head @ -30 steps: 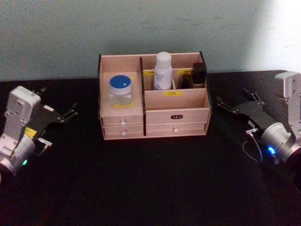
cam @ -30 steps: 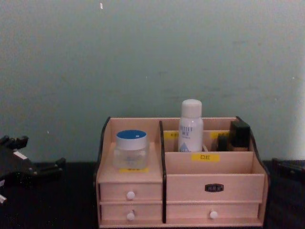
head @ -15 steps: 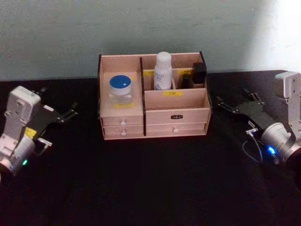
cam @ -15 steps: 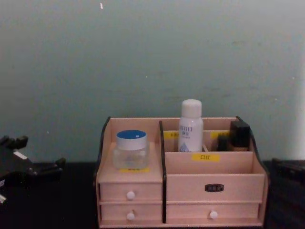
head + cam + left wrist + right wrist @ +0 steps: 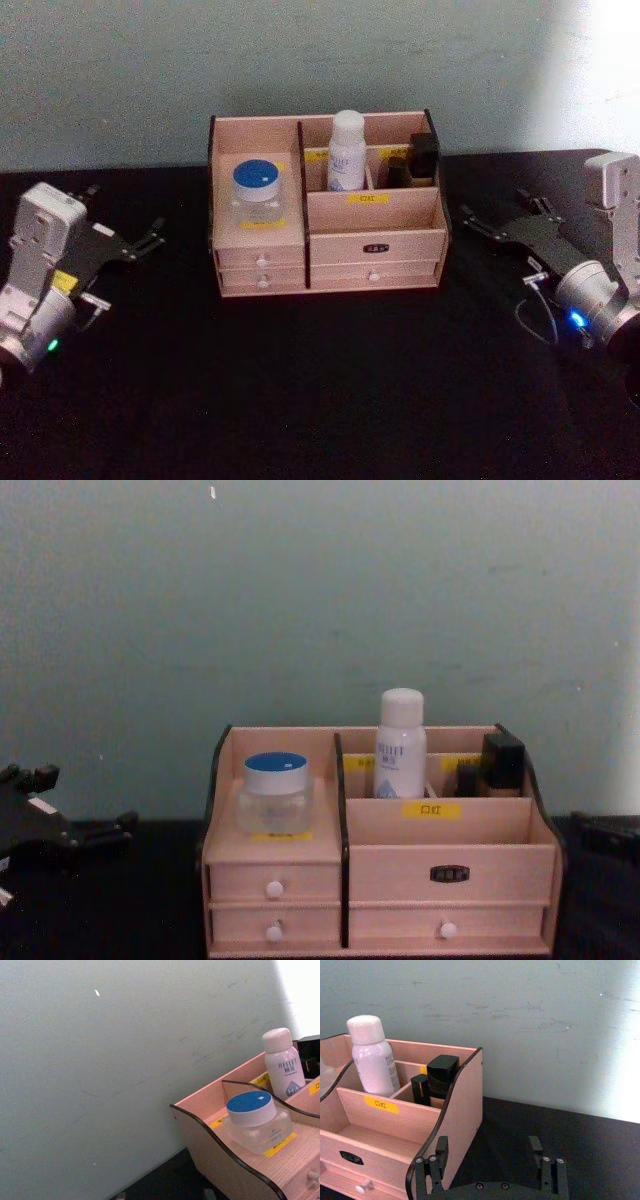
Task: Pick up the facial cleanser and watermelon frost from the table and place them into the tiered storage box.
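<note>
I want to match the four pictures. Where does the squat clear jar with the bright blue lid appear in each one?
Head view: squat clear jar with the bright blue lid, on the light wooden organizer's left shelf.
Chest view: same shelf.
Left wrist view: lower right.
Right wrist view: cannot tell.
Shared landmark: tall white bottle.

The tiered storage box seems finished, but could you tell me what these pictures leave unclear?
- The drawers of the tiered storage box: shut, so their contents are hidden.
- The facial cleanser: its base sits behind the front divider in the chest view.
- The watermelon frost: its small label print is unreadable.
</note>
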